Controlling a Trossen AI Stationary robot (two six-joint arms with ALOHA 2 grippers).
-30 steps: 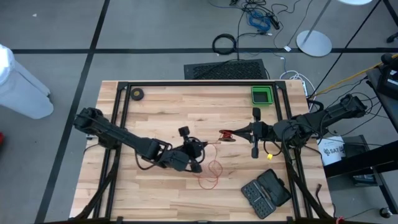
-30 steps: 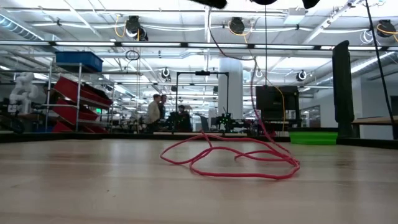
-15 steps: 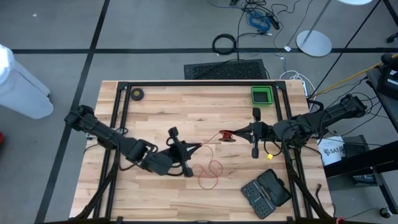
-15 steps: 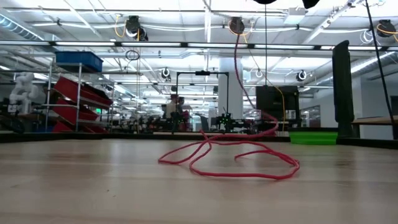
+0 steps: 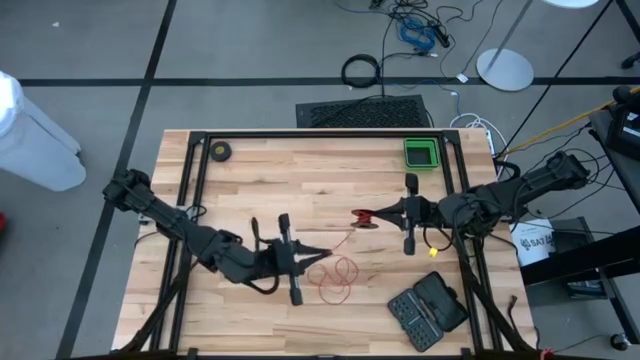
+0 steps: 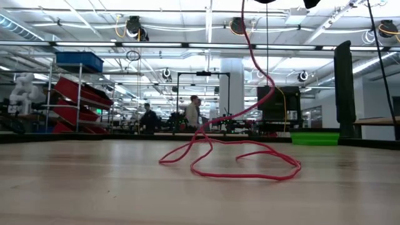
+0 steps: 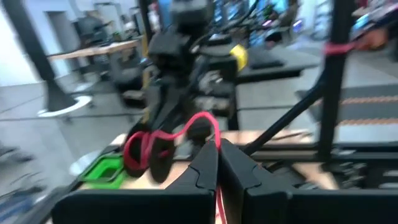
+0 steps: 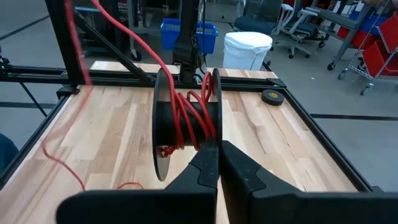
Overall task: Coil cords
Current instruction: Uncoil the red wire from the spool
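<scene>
Left gripper [image 5: 318,253] fingers clenched on the red cord [image 5: 338,272] mid-bench; right gripper [image 5: 372,216] fingers look clamped on the reel [image 8: 186,124], cord loops lying toward the near edge.

left gripper [image 5: 322,254] swung toward table's near edge, red cord [image 6: 232,156] lifted higher

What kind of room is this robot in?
Probably a big robotics lab or workshop. Beyond the table the low view shows red shelving, more benches with people at them, and open ceiling lights. Cables lie loose on the grey floor.
</scene>
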